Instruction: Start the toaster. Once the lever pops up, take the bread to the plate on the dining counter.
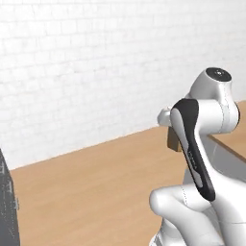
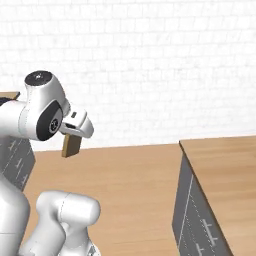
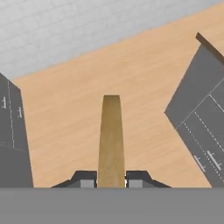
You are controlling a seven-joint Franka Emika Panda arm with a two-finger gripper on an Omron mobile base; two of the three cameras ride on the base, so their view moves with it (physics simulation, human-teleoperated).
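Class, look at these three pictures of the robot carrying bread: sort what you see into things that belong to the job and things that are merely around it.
Belongs to the job:
- bread, clamped edge-on between the fingers
- gripper, shut on it

Just around:
- wooden floor
- white brick wall
- grey cabinet with a wood top, to the right

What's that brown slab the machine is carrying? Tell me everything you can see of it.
It is the bread, a thin brown toasted slice with a lighter crust edge. In the hand view it is seen edge-on, pinched at its near end between the two dark fingertips of the shut gripper. In the right base view the slice hangs below the hand, up in the air above the wood floor, touching nothing else.
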